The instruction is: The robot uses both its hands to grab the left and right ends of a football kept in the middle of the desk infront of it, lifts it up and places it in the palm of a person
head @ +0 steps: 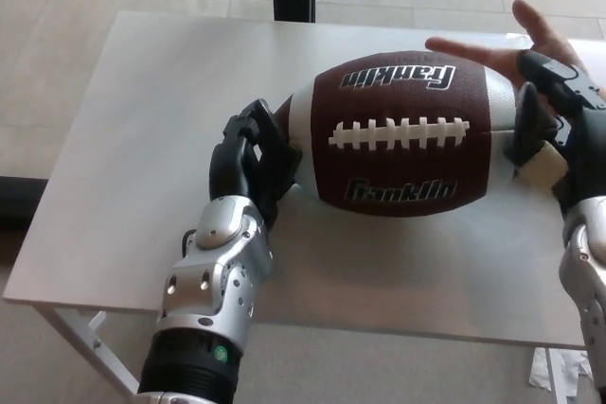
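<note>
We see left robot hand (254,160) and right robot hand (542,131) clamping 2 ends of football (407,134), over desk (142,139); carry step; next: ease onto person's palm (530,44) behind.

Count, head view:
- football (402,134): 1, brown with white laces; "Franklin" print appears twice on it.
- robot hand: 2, namely left robot hand (248,160) and right robot hand (549,134), one at each end of the ball.
- person's hand (516,44): 1, open palm behind the ball.
- table (142,158): 1, white.
</note>
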Motion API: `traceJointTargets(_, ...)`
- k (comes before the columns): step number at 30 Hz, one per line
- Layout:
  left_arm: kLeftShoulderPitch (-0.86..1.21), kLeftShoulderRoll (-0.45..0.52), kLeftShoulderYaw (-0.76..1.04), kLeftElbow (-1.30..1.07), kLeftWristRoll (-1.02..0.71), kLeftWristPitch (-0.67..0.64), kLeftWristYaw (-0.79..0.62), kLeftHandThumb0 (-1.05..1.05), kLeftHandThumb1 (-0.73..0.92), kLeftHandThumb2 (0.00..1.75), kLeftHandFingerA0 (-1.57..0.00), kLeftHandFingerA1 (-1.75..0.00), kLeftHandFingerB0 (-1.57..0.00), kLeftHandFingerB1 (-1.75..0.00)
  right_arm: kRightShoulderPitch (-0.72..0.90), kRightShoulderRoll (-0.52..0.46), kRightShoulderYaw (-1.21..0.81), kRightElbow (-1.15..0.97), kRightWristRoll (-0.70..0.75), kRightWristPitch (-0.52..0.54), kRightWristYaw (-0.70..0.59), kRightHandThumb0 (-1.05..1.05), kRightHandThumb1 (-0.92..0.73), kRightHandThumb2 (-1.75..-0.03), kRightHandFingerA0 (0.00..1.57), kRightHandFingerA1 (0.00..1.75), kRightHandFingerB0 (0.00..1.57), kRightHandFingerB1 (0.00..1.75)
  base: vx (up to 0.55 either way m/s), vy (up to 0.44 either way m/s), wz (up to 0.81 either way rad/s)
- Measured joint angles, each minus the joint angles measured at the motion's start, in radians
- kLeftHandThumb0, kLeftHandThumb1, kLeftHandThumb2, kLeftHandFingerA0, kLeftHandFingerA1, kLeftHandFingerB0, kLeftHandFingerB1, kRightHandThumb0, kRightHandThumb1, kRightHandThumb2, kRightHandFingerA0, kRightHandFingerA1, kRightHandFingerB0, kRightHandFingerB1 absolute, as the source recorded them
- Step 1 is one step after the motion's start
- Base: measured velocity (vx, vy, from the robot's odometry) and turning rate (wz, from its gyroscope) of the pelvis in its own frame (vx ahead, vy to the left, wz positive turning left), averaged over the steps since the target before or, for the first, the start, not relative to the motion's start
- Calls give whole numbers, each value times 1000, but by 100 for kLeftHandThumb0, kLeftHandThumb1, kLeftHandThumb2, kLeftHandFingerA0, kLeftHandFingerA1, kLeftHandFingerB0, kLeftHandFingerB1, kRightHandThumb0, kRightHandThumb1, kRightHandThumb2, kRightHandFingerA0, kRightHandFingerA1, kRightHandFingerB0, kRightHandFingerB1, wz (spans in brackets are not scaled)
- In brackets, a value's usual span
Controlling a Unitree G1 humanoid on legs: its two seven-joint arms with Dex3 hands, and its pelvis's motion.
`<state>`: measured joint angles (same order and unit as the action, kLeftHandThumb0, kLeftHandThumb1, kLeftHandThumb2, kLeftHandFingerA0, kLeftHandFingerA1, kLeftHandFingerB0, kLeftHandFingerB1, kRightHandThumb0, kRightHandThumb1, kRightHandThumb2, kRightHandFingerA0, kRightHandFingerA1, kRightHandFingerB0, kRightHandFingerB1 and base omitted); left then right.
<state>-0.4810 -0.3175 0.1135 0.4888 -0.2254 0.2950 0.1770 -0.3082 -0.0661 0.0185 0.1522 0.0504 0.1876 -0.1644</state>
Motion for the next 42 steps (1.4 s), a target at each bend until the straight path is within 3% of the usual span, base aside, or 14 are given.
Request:
traceJointTargets(5, -5, 2, 2, 2, -1, -4, 20, -98, 92, 109, -40, -99, -4, -27, -21, -44, 70, 47, -63, -51, -5, -91, -89, -67, 37, 60, 49, 46, 0, 0, 0)
traceJointTargets(6, -5, 2, 2, 3, -1, -6, 21, -96, 92, 107, -38, -90, -4, -29, -24, -44, 71, 57, -67, -60, -7, -84, -67, -114, 38, 65, 39, 54, 0, 0, 0)
traceJointTargets(9, -9, 4, 1, 8, 0, -9, 24, -97, 92, 111, -52, -99, -4, -26, -32, -40, 72, 83, -79, -87, -14, -92, -92, -68, 38, 65, 44, 45, 0, 0, 0)
traceJointTargets(10, -11, 5, 0, 11, 0, -11, 26, -96, 92, 109, -49, -95, 0, -20, -37, -38, 72, 90, -83, -97, -17, -91, -74, -120, 32, 63, 40, 54, 0, 0, 0)
traceJointTargets(12, -13, 6, -1, 16, 0, -15, 29, -95, 92, 104, -37, -76, 0, -20, -46, -33, 72, 102, -89, -112, -24, -93, -88, -67, 45, 60, 41, 38, 0, 0, 0)
traceJointTargets(16, -16, 8, -2, 27, 0, -25, 32, -79, 92, 129, -40, -70, -4, -33, -49, -25, 80, 118, -118, -144, -54, -93, -67, -87, 48, 64, 43, 47, 0, 0, 0)
traceJointTargets(20, -25, 17, -15, 45, 6, -28, 36, -79, 92, 80, -32, -75, -10, -33, -49, -20, 92, 117, -151, -170, -91, -84, -80, -66, 53, 58, 48, 38, 0, 0, 0)
traceJointTargets(23, -42, 31, -39, 68, 18, -29, 42, -65, 73, 106, -52, -80, -16, -49, -49, -14, 92, 110, -161, -184, -107, -89, -81, -65, 101, 118, 51, 37, 0, 0, 0)
traceJointTargets(28, -77, 56, -83, 105, 50, -20, 64, -90, 92, 96, -63, -82, -18, -43, -50, -1, 86, 96, -151, -186, -121, -91, -82, -66, 59, 56, 43, 35, 0, 0, 0)
traceJointTargets(36, -144, 89, -116, 144, 87, 29, 75, -93, 90, 126, -57, -79, -24, -51, -70, 19, 50, 95, -109, -186, -121, -94, -70, -111, 53, 60, 37, 47, 0, 0, 0)
traceJointTargets(37, -155, 93, -120, 147, 91, 37, 75, -91, 92, 86, -62, -83, -25, -44, -80, 22, 44, 94, -102, -186, -121, -89, -83, -66, 66, 57, 45, 36, 0, 0, 0)
traceJointTargets(39, -182, 103, -126, 151, 97, 49, 74, -88, 92, 83, -66, -84, -28, -45, -103, 24, 31, 88, -85, -186, -121, -90, -67, -112, 89, 76, 39, 51, 0, 0, 0)
traceJointTargets(40, -193, 109, -128, 151, 99, 54, 74, -91, 91, 86, -63, -80, -25, -45, -113, 25, 26, 84, -79, -186, -120, -89, -83, -66, 92, 69, 47, 38, 0, 0, 0)
traceJointTargets(42, -213, 121, -136, 151, 103, 61, 71, -90, 92, 86, -62, -72, -24, -43, -131, 28, 17, 80, -69, -186, -120, -86, -63, -107, 62, 66, 38, 52, 0, 0, 0)
